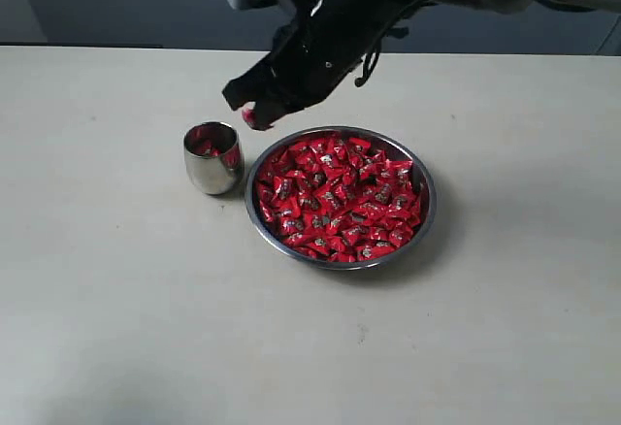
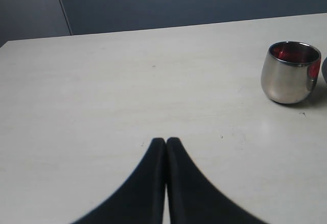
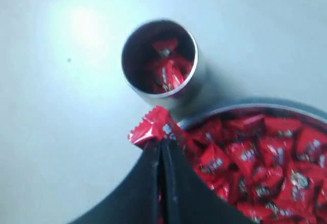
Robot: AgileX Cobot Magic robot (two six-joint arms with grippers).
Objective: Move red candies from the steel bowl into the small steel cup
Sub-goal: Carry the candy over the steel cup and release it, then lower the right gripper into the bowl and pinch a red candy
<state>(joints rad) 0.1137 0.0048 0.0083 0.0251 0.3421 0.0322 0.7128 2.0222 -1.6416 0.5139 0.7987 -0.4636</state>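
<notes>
Right pincer (image 1: 254, 114): closed on one red candy (image 1: 250, 116), with the black fingers meeting at the tips and pinching the wrapper so that most of it sticks out past them.
Right arm: black, reaching in from the upper right of the exterior view and across the middle, with the pincer raised clear of the worktop (image 1: 116, 299).
Held candy, position: in the air over the narrow gap between the small steel cup (image 1: 213, 158) and the near rim of the steel bowl (image 1: 427, 202). It touches neither and is not yet over the cup's mouth.
Left pincer (image 2: 166, 141): closed, fingers pressed together with nothing between them, over bare worktop. The cup stands ahead of it, well apart.
Small steel cup: upright on the worktop just to the left of the bowl in the exterior view. Whether the two touch cannot be told. The right wrist view shows a few red wrapped sweets already lying at its bottom.
Steel bowl: flat on the worktop near the middle, wide and shallow.
Red candies (image 1: 338, 197): heaped across the whole bowl in shiny wrappers with small dark-and-white marks.
Worktop: pale and matt.
</notes>
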